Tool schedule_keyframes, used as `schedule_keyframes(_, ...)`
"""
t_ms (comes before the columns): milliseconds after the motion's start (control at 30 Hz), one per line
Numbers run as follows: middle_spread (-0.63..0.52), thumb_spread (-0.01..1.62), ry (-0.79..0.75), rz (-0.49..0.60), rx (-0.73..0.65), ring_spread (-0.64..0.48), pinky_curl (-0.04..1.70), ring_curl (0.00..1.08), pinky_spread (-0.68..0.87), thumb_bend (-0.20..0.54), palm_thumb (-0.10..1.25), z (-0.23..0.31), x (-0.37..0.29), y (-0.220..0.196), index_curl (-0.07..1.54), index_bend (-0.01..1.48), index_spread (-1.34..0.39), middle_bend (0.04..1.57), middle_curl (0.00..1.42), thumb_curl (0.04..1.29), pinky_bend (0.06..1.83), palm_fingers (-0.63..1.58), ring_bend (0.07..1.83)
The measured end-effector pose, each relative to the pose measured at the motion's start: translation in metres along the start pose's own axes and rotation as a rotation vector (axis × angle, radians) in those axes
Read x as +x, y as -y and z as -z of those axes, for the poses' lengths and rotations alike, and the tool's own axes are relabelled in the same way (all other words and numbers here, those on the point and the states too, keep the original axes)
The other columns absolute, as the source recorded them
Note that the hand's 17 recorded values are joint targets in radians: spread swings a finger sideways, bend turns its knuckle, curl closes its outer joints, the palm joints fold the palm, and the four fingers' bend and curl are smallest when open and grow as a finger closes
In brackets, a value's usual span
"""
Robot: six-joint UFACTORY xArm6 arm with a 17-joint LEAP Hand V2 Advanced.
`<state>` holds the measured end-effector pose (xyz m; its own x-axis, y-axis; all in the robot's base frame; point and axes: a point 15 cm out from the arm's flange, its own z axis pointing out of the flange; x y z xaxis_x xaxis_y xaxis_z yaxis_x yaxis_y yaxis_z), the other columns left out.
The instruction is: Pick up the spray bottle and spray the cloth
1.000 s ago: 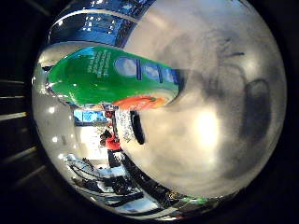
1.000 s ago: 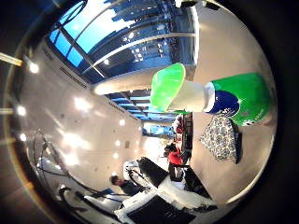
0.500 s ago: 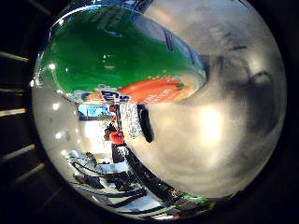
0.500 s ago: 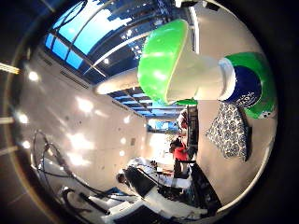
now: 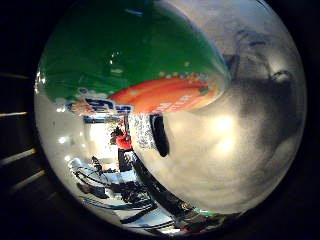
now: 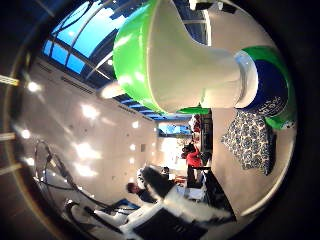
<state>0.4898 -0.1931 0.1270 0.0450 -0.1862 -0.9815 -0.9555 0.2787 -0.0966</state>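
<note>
On the grey table (image 5: 240, 150), spray bottle (image 6: 200, 65) close to palm beside cloth (image 6: 250, 140); hand state can't tell; careless closing could topple it.

The spray bottle (image 6: 200, 65) is seen in glossy, smooth green and white plastic. The cloth (image 6: 250, 145) is shown as patterned, soft fabric. The bench (image 5: 225, 150) is finished matt grey.
</note>
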Motion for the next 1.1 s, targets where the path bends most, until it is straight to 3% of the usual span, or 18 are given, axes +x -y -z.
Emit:
schedule_keyframes(167, -0.11, 0.90, -0.029, 0.001, 0.015, -0.16, 0.25, 0.34, 0.01, -0.026, 0.57, 0.000, 0.007, 0.005, 0.29, 0.19, -0.29, 0.58, 0.46, 0.31, 0.26, 0.63, 0.57)
schedule_keyframes(333, -0.21, 0.89, -0.060, 0.001, 0.033, -0.28, 0.29, 0.45, -0.27, -0.021, 0.63, 0.002, 0.014, 0.010, 0.35, 0.19, -0.37, 0.71, 0.58, 0.31, 0.45, 0.91, 0.82)
schedule_keyframes(500, -0.29, 0.88, -0.084, 0.006, 0.038, -0.34, 0.41, 0.57, -0.47, -0.023, 0.68, 0.000, 0.018, 0.015, 0.47, 0.26, -0.46, 0.78, 0.72, 0.32, 0.71, 0.98, 0.99)
schedule_keyframes(633, -0.36, 0.87, -0.085, 0.011, 0.027, -0.35, 0.57, 0.68, -0.48, -0.024, 0.72, -0.007, 0.015, 0.017, 0.64, 0.39, -0.54, 0.81, 0.88, 0.33, 0.98, 0.90, 1.16)
schedule_keyframes(833, -0.47, 0.85, -0.131, 0.027, 0.057, -0.34, 0.83, 0.83, -0.38, -0.026, 0.77, -0.004, 0.016, 0.027, 0.98, 0.72, -0.62, 0.90, 1.16, 0.33, 1.32, 0.75, 1.38)
schedule_keyframes(967, -0.48, 0.85, -0.112, 0.035, 0.101, -0.33, 0.94, 0.88, -0.31, -0.021, 0.81, -0.004, 0.011, 0.037, 1.12, 0.90, -0.61, 1.03, 1.26, 0.34, 1.40, 0.78, 1.42)
schedule_keyframes(1100, -0.47, 0.82, -0.117, 0.052, 0.149, -0.32, 1.00, 0.90, -0.27, -0.025, 0.83, 0.000, 0.003, 0.048, 1.17, 0.98, -0.58, 1.11, 1.27, 0.35, 1.39, 0.86, 1.42)
